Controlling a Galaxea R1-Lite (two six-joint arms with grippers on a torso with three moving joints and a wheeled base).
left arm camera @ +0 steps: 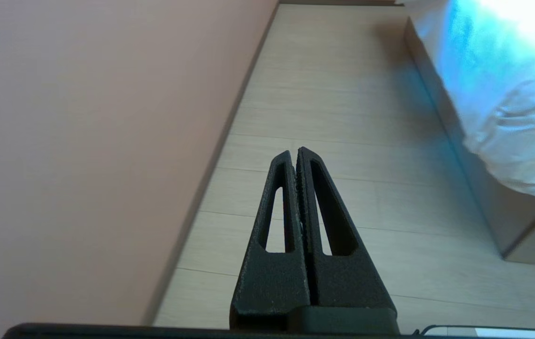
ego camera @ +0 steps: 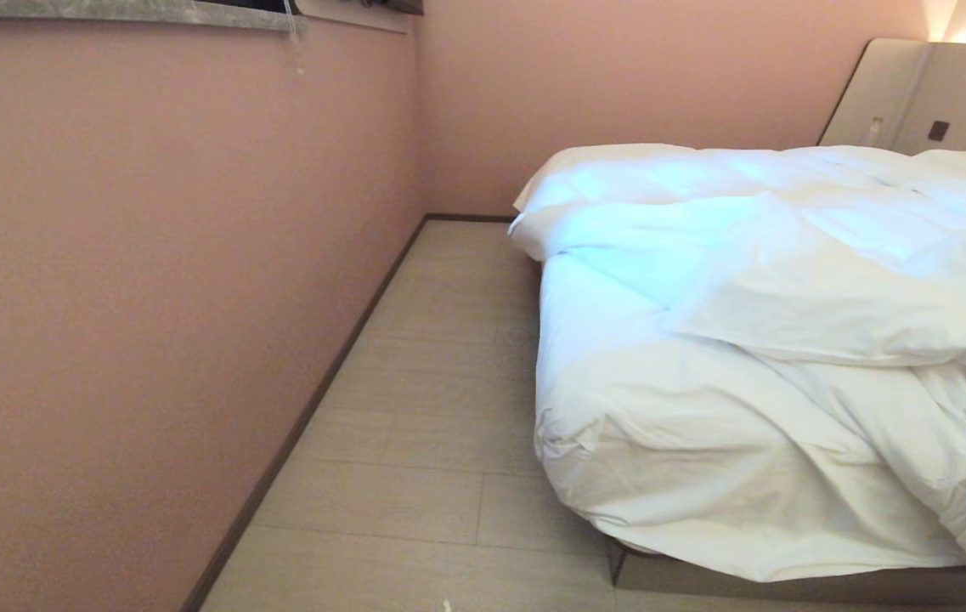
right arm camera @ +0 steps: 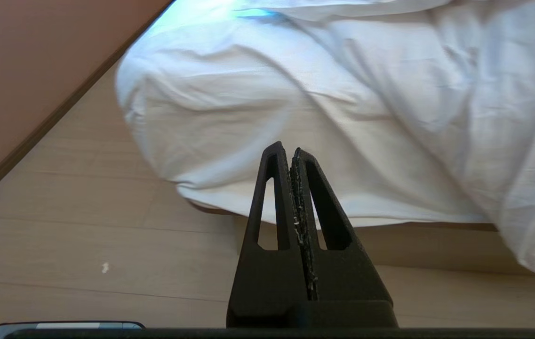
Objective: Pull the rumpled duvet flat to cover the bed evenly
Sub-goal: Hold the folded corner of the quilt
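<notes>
From the head camera, the rumpled duvet (ego camera: 754,340) lies heaped across the bed (ego camera: 788,586) at frame right, beside a pink wall (ego camera: 151,297). The left gripper (left arm camera: 295,153), clenched empty, hangs over bare floor (left arm camera: 342,94), duvet at upper right. The right gripper (right arm camera: 288,150), also clenched empty, points at the duvet's overhanging corner filling the upper frame.

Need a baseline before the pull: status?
Left gripper and right gripper shut, empty, off the bed. Duvet bunched, untouched. Nothing in the way.
</notes>
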